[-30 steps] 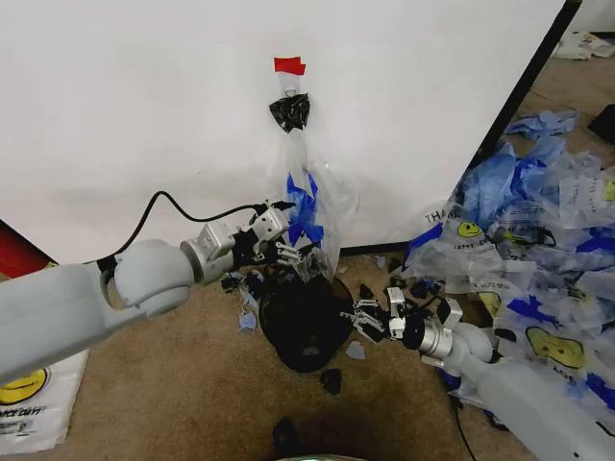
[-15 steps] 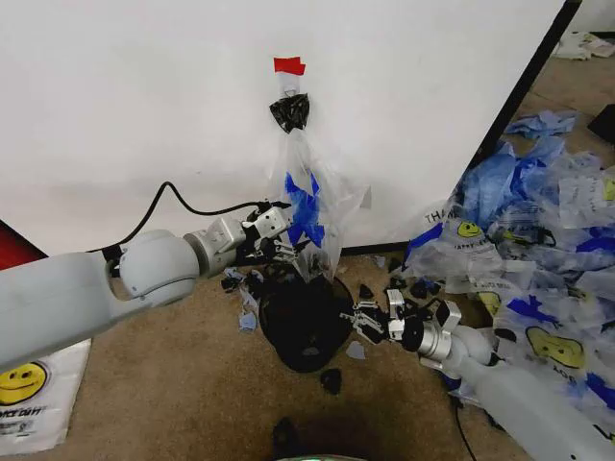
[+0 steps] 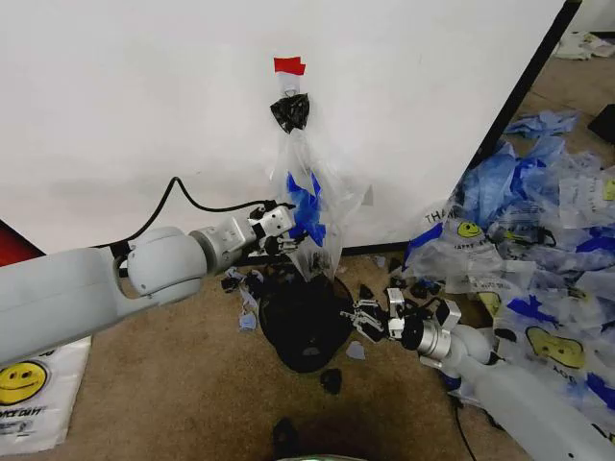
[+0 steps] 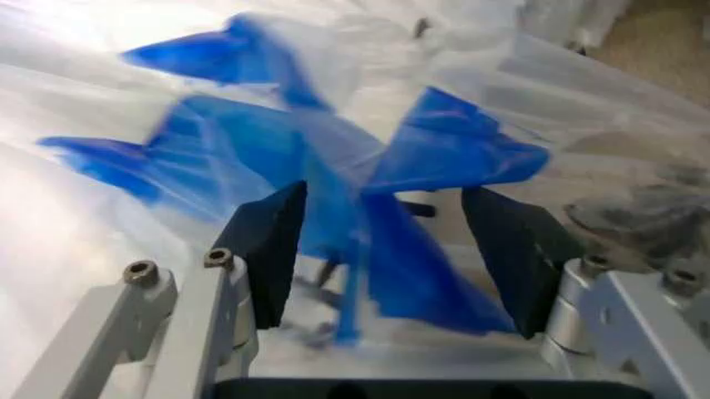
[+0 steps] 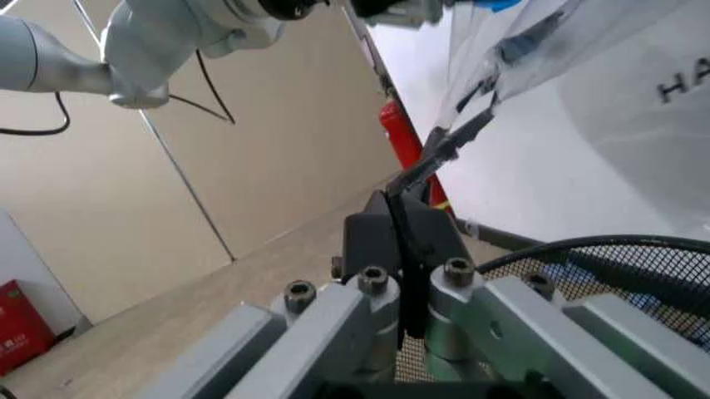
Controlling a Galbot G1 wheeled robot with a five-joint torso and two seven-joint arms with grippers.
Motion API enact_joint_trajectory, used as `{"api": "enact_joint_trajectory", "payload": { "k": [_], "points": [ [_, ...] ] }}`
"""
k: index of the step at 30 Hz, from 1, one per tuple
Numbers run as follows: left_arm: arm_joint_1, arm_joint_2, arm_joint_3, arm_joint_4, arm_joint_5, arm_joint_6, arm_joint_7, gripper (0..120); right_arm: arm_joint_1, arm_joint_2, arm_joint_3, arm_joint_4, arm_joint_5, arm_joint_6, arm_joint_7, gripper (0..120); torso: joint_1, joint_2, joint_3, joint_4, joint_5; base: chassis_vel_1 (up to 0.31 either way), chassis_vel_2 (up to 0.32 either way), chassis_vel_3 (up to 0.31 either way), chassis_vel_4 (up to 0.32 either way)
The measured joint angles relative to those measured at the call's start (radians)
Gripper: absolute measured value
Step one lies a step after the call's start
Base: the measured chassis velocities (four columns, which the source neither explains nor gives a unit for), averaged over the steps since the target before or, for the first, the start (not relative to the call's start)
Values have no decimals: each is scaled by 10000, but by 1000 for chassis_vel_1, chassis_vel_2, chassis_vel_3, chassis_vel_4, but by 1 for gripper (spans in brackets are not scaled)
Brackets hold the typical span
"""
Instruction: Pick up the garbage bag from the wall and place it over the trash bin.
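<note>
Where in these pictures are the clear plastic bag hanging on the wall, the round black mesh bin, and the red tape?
clear plastic garbage bag (image 3: 309, 206), head view, blue-streaked middle.
round black mesh trash bin (image 3: 303, 322), head view, dark inside.
small red tape piece (image 3: 289, 65), head view, its centre.

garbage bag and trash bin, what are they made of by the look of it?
Garbage bag: thin clear plastic film with blue strips; it crinkles and the wall shows through it. Trash bin: black open mesh, likely wire with a matte coat; the right wrist view shows its lattice and rim.
</note>
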Motion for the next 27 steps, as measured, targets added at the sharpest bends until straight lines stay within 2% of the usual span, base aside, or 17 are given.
{"api": "enact_joint_trajectory", "payload": {
  "k": [17,27],
  "points": [
    [-359,98,313,114,29,367,200,56,-43,-9,5,49,-1,81,133,0,0,0,0,1,-2,0,0,0,0],
    [-550,74,358,39,66,1076,334,55,-55,-12,-14,149,19,132,240,0,0,0,0,1,-2,0,0,0,0]
  ]
}}
